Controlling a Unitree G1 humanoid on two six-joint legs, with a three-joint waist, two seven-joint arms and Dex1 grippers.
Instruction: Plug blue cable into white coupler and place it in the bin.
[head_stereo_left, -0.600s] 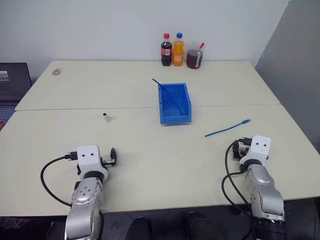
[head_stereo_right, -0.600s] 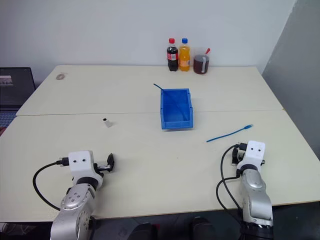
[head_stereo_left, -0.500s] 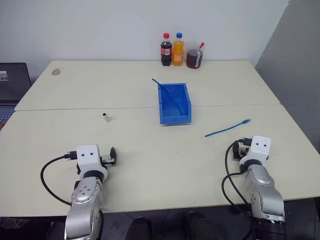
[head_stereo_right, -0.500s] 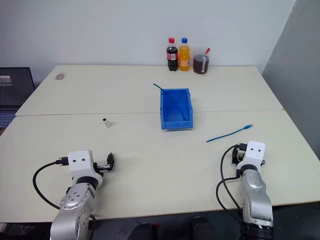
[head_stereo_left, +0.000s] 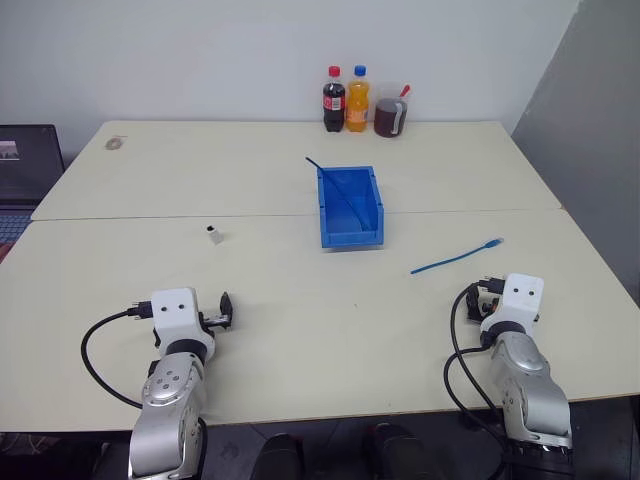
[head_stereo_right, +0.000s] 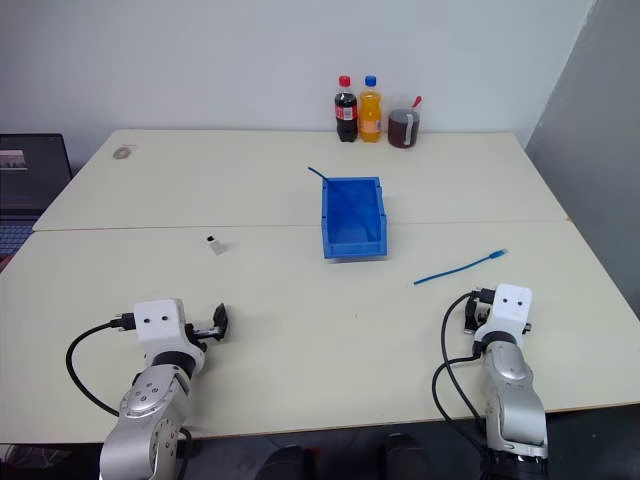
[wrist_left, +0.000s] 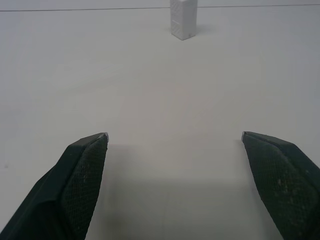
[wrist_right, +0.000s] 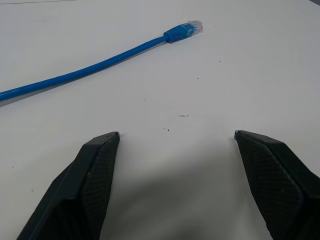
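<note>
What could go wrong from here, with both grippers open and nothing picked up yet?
1. The white coupler is tiny and stands upright ahead of the left gripper; wide fingers may topple it.
2. The blue cable lies flat on the table before the right gripper; a pinch may slip off it.
3. A darker cable already sits in the bin and could be mistaken for it.

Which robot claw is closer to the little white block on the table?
The left claw. The white coupler stands just ahead of it, with bare table between. The right claw is far across the table, by the blue cable.
</note>
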